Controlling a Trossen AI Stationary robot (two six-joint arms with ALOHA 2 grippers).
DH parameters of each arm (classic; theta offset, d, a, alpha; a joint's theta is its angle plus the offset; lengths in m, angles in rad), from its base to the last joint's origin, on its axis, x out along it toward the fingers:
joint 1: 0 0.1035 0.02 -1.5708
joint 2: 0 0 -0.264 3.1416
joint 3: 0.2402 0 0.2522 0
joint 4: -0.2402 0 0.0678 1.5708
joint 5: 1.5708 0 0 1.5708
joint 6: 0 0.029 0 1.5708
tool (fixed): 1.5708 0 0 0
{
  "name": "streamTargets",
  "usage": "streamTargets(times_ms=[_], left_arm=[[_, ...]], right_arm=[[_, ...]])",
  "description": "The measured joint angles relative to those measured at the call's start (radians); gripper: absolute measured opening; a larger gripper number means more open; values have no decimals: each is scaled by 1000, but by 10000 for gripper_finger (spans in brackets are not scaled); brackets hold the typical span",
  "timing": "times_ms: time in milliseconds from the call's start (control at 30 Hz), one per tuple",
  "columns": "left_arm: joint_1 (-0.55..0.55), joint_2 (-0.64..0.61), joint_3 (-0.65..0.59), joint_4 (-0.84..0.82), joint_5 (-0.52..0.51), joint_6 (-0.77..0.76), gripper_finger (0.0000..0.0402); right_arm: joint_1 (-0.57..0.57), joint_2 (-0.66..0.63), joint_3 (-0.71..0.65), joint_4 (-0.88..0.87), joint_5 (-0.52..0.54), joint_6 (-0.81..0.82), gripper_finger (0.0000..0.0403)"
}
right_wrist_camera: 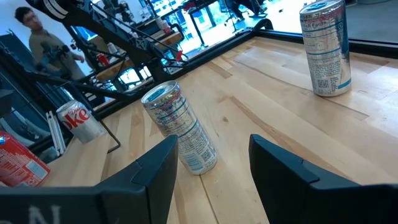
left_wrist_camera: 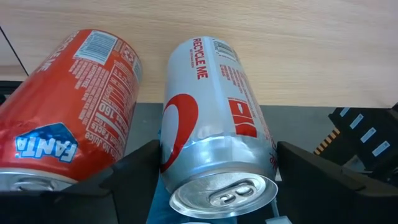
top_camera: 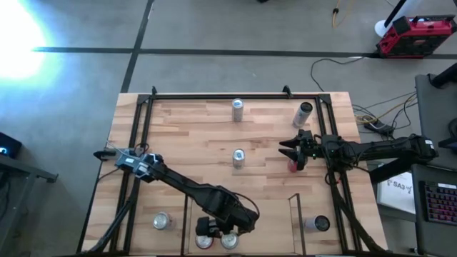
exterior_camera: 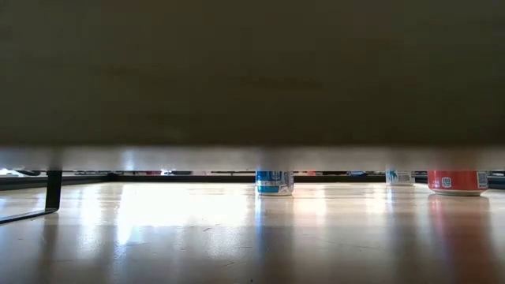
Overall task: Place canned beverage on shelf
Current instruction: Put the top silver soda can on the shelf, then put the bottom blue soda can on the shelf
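While your left gripper (left_wrist_camera: 214, 171) pinches the silver-and-red can (left_wrist_camera: 214, 124) inside the shelf (top_camera: 294, 214), just beside the orange Fanta can (left_wrist_camera: 68, 130), lower it upright before releasing; your right gripper (top_camera: 294, 152), fingers partly open, waits mid-table.

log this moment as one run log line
left gripper: fingers around silver can, in shelf beside orange can | right gripper: part open, waiting mid-table

Grey concrete floor (top_camera: 235, 28) around table, dark seam lines crossing. Bright glare patch (top_camera: 18, 39) at 10 o'clock. Red toolbox (top_camera: 416, 36) at 2 o'clock, loose cables (top_camera: 343, 64) nearby. Keyboard (top_camera: 437, 207) at 4 o'clock. Person (right_wrist_camera: 37, 40) among dark frames beyond table.
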Motion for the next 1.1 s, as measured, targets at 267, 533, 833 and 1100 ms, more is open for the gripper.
streamTargets(times_ms=[267,533,833,1100], left_arm=[[0,0,0,26,-4,-10,311],[1,0,0,29,4,-34,351],[10,0,0,-32,-65,-12,355],[102,-11,0,-92,-100,113,355]], right_arm=[[0,0,0,0,0,0,183],[0,0,0,0,0,0,183],[0,0,0,0,0,0,183],[0,0,0,0,0,0,183]])
